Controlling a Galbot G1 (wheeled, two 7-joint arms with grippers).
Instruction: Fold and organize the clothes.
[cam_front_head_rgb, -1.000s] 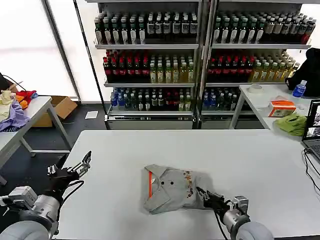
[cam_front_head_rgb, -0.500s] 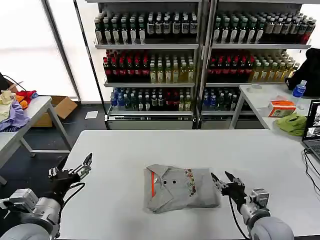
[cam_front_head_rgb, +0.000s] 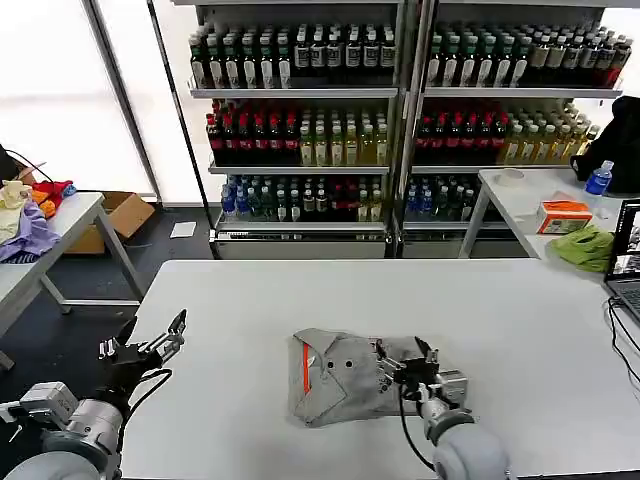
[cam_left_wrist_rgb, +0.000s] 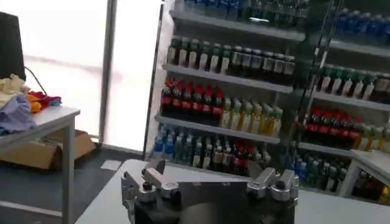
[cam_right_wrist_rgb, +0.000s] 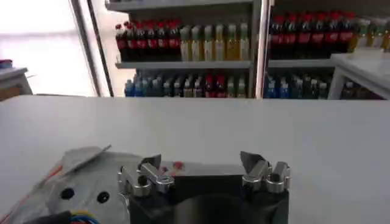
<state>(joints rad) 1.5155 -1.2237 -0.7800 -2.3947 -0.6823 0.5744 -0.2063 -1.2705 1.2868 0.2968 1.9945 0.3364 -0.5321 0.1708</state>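
Item: my right gripper (cam_front_head_rgb: 405, 362), jaws wide over folded grey shirt (cam_front_head_rgb: 335, 385) on tabletop (cam_front_head_rgb: 520, 310); risk: dragging fabric undoes fold.

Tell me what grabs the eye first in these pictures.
A folded light grey shirt with an orange-lined collar lies mid-table, the right gripper open over its printed edge. The left gripper hangs open at the white table's left edge. Behind stand shelves of bottled drinks.
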